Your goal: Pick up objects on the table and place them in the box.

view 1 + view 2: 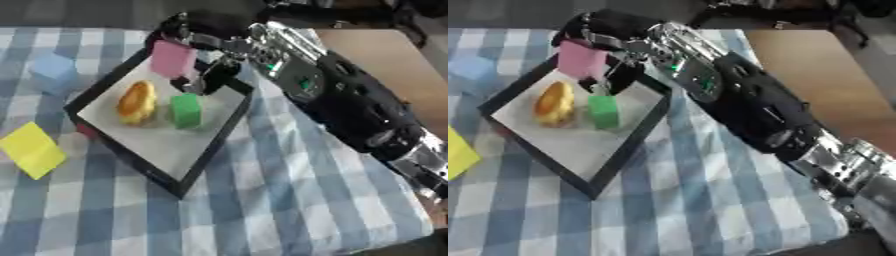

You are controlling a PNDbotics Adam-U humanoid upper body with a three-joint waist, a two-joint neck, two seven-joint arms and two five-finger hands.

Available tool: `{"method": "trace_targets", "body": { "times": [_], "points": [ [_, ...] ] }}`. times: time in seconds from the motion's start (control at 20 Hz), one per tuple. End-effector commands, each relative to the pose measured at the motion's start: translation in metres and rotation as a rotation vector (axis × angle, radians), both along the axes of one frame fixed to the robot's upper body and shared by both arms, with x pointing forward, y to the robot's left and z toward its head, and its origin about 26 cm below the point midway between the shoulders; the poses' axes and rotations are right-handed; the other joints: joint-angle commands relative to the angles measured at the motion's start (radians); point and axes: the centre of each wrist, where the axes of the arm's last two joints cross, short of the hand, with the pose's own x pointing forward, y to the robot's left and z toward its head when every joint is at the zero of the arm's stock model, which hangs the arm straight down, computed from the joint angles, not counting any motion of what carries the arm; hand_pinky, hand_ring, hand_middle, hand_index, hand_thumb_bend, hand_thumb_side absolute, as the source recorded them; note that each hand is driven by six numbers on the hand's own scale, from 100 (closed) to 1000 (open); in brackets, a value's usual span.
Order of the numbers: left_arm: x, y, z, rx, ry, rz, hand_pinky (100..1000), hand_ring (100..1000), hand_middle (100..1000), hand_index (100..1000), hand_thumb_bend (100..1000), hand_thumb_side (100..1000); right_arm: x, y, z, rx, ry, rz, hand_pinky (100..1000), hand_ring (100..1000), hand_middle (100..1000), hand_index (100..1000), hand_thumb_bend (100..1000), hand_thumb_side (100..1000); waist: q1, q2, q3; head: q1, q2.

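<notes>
A yellow block [32, 149] and a pale blue block [54, 73] are left out on the checked tablecloth [289, 200], left of the box [219, 137]. Inside it, a bread roll [137, 102] and green block [185, 110] are laid side by side. A pink block [171, 58] is gripped by the right hand [203, 35] over the box's far corner.

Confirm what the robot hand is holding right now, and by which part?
The right robot hand grips the pink block by its sides, over the far corner of the box.
</notes>
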Motion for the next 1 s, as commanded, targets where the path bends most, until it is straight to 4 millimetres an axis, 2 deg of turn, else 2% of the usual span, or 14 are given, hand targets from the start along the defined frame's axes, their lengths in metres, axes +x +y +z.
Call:
{"method": "trace_targets", "body": {
  "times": [0.05, 0.15, 0.35, 0.4, 0.5, 0.6, 0.9, 1.0],
  "points": [
    [-0.002, -0.003, 0.01, 0.018, -0.031, -0.015, 838, 753, 717, 860, 100, 692, 0.002, -0.001, 0.002, -0.026, -0.024, 0.001, 759, 712, 555, 698, 100, 174, -0.008, 0.003, 0.003, -0.009, -0.001],
    [-0.001, -0.004, 0.011, 0.016, -0.033, -0.02, 838, 752, 716, 860, 100, 693, 0.003, 0.0, -0.004, -0.042, -0.013, 0.005, 761, 716, 561, 690, 100, 185, -0.01, 0.005, 0.005, -0.012, -0.001],
    [-0.001, -0.005, 0.011, 0.012, -0.034, -0.027, 838, 750, 711, 861, 100, 695, 0.004, 0.002, -0.014, -0.099, 0.015, 0.021, 782, 762, 612, 745, 129, 245, -0.011, 0.011, 0.01, -0.019, -0.001],
    [-0.001, -0.005, 0.011, 0.012, -0.034, -0.027, 838, 749, 709, 861, 100, 695, 0.004, 0.002, -0.015, -0.12, 0.022, 0.03, 792, 784, 637, 782, 203, 264, -0.011, 0.012, 0.011, -0.02, -0.001],
    [-0.001, -0.005, 0.01, 0.011, -0.033, -0.028, 838, 748, 707, 861, 100, 696, 0.004, 0.001, -0.015, -0.15, 0.03, 0.045, 813, 822, 687, 842, 296, 290, -0.01, 0.014, 0.011, -0.019, -0.001],
    [-0.001, -0.005, 0.01, 0.011, -0.031, -0.029, 838, 748, 705, 861, 100, 696, 0.004, 0.0, -0.013, -0.158, 0.029, 0.051, 847, 866, 745, 893, 356, 280, -0.009, 0.015, 0.01, -0.017, -0.001],
    [-0.001, -0.005, 0.009, 0.016, -0.027, -0.032, 838, 747, 701, 862, 100, 696, 0.001, -0.004, -0.006, -0.18, 0.005, 0.056, 909, 909, 787, 953, 428, 163, -0.004, 0.017, 0.006, -0.015, -0.001],
    [-0.001, -0.005, 0.009, 0.016, -0.026, -0.032, 838, 747, 701, 861, 100, 697, 0.001, -0.006, -0.005, -0.178, 0.006, 0.066, 926, 916, 798, 969, 433, 220, -0.002, 0.017, 0.005, -0.014, -0.001]
  ]
}}
